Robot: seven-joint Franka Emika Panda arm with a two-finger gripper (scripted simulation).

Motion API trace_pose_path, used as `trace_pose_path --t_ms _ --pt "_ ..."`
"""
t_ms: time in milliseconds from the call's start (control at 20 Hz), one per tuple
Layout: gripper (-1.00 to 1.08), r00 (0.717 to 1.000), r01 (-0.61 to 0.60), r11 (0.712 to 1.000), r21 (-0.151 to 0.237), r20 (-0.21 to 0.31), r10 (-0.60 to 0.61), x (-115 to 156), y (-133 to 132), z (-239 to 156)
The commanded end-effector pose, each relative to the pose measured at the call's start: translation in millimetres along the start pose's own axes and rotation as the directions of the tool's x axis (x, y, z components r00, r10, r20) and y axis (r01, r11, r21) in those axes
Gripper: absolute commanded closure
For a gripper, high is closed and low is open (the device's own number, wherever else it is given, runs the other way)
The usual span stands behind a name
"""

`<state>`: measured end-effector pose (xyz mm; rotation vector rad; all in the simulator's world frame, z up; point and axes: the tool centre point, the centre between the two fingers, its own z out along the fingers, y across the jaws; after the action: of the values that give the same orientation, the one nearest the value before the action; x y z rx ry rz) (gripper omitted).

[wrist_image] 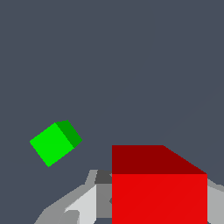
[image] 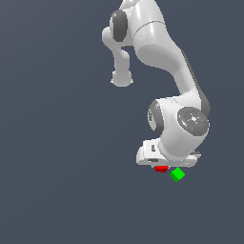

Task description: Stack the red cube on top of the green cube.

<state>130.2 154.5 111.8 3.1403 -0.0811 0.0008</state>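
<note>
Plain dark grey-blue floor (image: 57,143); red cube (wrist_image: 159,192) & green cube (wrist_image: 54,143) apart.

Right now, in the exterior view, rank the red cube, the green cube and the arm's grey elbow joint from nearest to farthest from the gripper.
1. The red cube: directly under the gripper, partly hidden by it.
2. The green cube: just beside the red cube, toward the exterior view's right.
3. The grey elbow joint: far up near the picture's top.
</note>
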Motion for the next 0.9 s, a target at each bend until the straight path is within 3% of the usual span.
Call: trace_pose_path --t_ms 0,500,850 --pt "1.08 1.0 0.001 1.0 0.0 0.0 -0.001 -0.1 -11.2 5.7" --pt "1.08 1.0 0.001 1.0 0.0 0.0 -0.001 2.1 -65.7 35.9" --pt "1.08 1.0 0.001 1.0 0.0 0.0 -0.001 4.0 -87.2 48.0"
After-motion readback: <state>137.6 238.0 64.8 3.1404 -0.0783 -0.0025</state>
